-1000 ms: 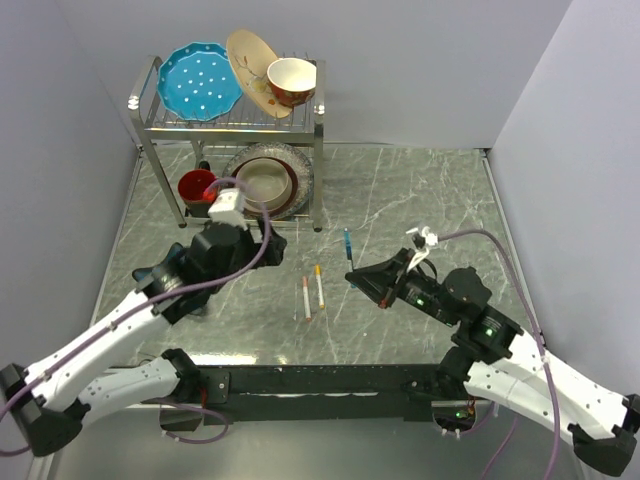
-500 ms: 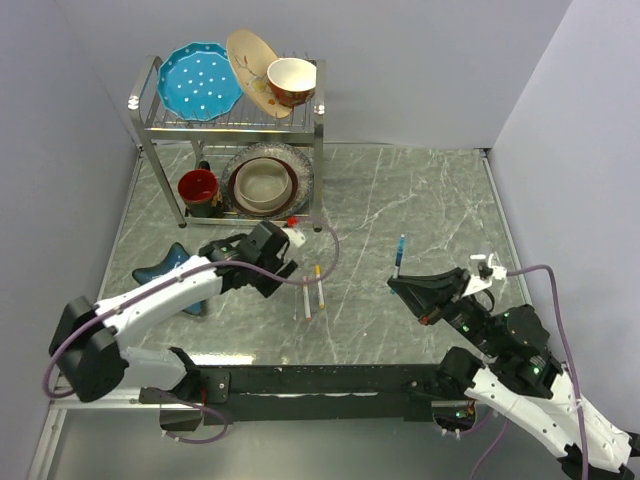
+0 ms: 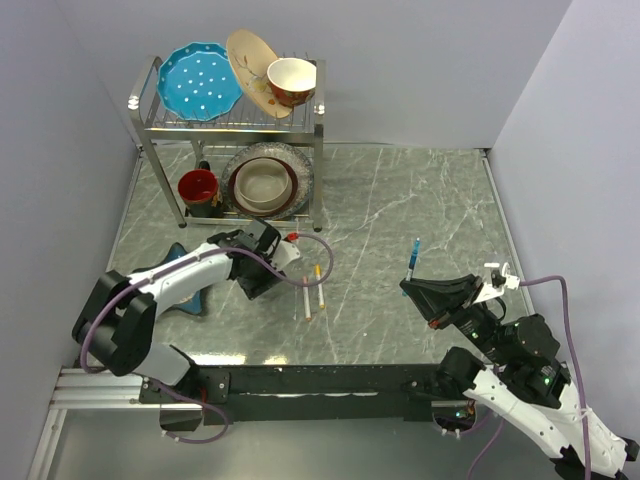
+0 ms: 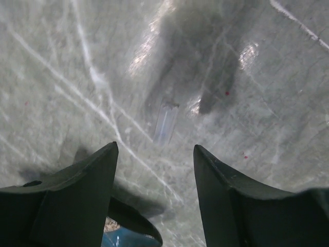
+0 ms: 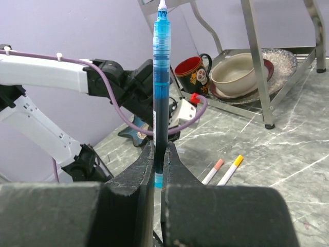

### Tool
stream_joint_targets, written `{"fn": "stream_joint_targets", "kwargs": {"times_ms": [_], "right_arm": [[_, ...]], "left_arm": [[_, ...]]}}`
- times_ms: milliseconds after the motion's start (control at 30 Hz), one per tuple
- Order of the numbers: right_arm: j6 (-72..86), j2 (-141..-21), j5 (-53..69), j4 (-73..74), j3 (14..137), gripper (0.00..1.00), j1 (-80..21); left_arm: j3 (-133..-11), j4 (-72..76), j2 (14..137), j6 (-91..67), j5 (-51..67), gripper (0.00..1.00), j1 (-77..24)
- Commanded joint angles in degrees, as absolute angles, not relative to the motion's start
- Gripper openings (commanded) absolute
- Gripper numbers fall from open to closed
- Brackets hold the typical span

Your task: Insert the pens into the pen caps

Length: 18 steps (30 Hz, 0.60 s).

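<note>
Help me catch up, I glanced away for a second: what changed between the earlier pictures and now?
The right gripper, shut on the blue pen, carried it from mid-table rightward, nearer its base. The left gripper came down low over the table left of the two white pens, jaws open above a small clear cap, nothing grasped. White pens and dish rack stayed put.

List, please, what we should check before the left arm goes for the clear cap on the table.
1. Right gripper shut on blue pen: ok.
2. Blue pen upright, tip uncovered: ok.
3. Clear cap centred ahead of the left gripper's gap: ok.
4. Left gripper jaws wide enough for the cap: ok.
5. Left gripper's height above the cap: a few centimetres.
6. White pens outside the left gripper's gap: ok.
</note>
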State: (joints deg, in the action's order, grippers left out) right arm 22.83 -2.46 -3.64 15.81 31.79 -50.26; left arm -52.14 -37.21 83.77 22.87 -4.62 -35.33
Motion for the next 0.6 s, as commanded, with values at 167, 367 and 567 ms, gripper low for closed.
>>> {"fn": "stream_joint_targets", "kwargs": {"times_ms": [167, 367, 567], "right_arm": [[21.4, -2.4, -5.3, 15.4, 32.3, 0.0, -50.4], [21.4, -1.4, -5.7, 15.9, 32.3, 0.0, -50.4], [20.8, -1.1, -6.2, 17.3, 33.2, 0.0, -50.4]], "left_arm": [[-50.5, -31.9, 87.4, 26.3, -2.2, 0.61, -35.0], [-50.3, -30.5, 90.5, 25.8, -3.1, 0.57, -34.2], [-50.3, -30.0, 93.1, 24.9, -2.5, 0.47, -33.2]]}}
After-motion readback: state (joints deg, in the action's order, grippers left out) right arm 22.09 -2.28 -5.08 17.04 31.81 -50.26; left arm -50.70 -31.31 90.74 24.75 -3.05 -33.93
